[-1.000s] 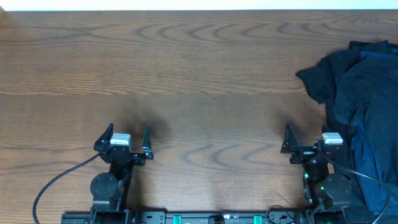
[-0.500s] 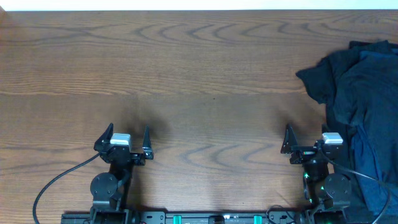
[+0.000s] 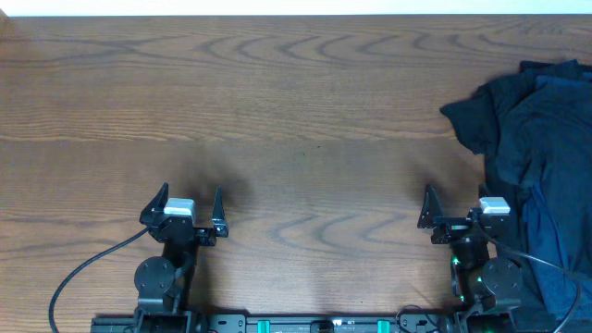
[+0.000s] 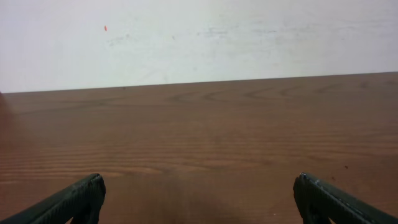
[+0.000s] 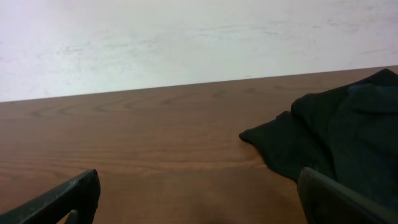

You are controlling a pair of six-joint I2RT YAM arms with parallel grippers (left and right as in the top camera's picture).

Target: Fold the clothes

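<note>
**Dark heap at the right edge, both grippers empty**

The crumpled heap of soft black and navy-blue clothes (image 3: 536, 157) lies against the right edge of the brown wood-grain tabletop (image 3: 296, 111), running from the far right corner down towards the near edge.

The likely trouble is a pinch that catches several layers at once. The garments overlap and their edges are hard to tell apart, so a grab could drag the whole heap, or pull cloth off the right edge.

The right gripper (image 3: 462, 213) sits at the near edge with its jaws spread wide, holding nothing. The heap's near flank is just beside it, on its outer side. The left gripper (image 3: 190, 202), also spread and empty, sits near the near-left corner, well apart from the cloth.
</note>
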